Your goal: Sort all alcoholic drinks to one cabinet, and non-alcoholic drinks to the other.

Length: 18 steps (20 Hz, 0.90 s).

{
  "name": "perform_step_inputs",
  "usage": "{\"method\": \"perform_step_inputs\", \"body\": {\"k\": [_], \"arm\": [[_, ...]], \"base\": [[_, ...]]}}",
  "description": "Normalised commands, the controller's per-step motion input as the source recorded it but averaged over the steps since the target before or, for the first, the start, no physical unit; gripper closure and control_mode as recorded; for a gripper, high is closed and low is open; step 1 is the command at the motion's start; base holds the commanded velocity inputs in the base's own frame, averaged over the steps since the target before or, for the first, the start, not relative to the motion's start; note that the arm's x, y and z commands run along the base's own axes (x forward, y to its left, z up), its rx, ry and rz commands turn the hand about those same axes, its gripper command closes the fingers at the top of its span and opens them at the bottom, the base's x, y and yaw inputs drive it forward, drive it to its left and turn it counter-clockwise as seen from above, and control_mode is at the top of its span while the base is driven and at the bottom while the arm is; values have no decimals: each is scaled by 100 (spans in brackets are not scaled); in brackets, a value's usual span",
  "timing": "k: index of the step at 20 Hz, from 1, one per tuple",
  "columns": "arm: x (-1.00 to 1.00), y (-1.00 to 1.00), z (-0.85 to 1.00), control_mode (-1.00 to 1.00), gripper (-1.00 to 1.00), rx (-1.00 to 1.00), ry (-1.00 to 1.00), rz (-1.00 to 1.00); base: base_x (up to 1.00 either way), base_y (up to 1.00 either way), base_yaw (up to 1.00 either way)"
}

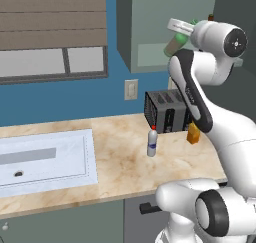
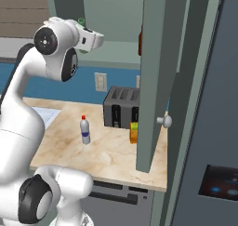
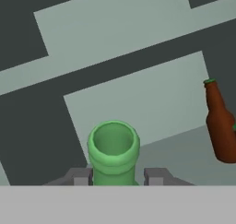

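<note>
Gripper [image 3: 118, 177] clamps green bottle [image 3: 113, 149] beside brown bottle [image 3: 220, 124]

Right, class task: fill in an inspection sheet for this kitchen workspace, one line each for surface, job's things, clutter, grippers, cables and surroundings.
Surface: marble-look counter with a white sink set in at its left.
Job's things: green bottle held up at the open upper cabinet; brown bottle already inside the cabinet; white bottle with red cap and orange carton standing on the counter.
Clutter: black toaster at the back of the counter, carton just in front of it.
Grippers: gripper, jaws shut on the green bottle's neck.
Cables: nothing seen.
Surroundings: blue wall, wall socket, window blind, open cabinet door.
</note>
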Motion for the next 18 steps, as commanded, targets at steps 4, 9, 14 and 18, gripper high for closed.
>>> {"method": "perform_step_inputs", "body": {"k": [4,9,14,18], "arm": [[19,0,2,-100,100,0,0,-1],[20,-4,0,-100,100,0,1,0],[13,-5,0,-100,100,0,3,0],[14,-4,-4,-100,100,0,4,0]], "base": [[0,0,0],[0,0,0],[0,0,0],[0,0,0]]}}
